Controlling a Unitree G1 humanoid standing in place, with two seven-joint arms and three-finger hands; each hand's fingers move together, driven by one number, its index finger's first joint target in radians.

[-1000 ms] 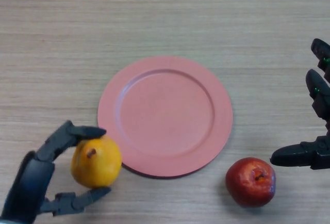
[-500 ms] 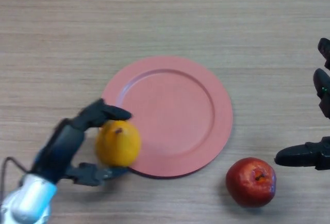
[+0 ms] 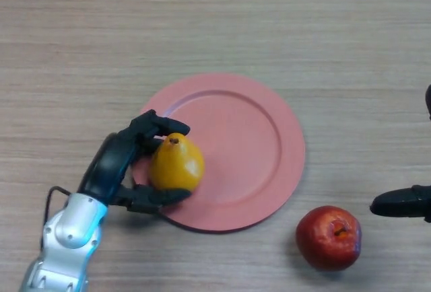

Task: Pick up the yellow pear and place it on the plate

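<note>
The left hand (image 3: 118, 164) has its black fingers (image 3: 158, 127) curled over the top of the yellow pear (image 3: 176, 163) and its thumb hooked under the fruit's lower side, so the pear sits clamped between them. The pear is smooth and waxy, rounded at the base and narrowing to a brown stem end that points up just below the upper fingers. It is over the left part of the plate (image 3: 256, 151), a flat round salmon-pink disc with a shallow raised rim, lying on the pale wood-grain table (image 3: 215, 23). Beyond the fingertips the plate's matte centre lies bare. The right hand (image 3: 404, 202) shows only at the edge, one dark finger stretched out straight, near a glossy red apple (image 3: 328, 237).
</note>
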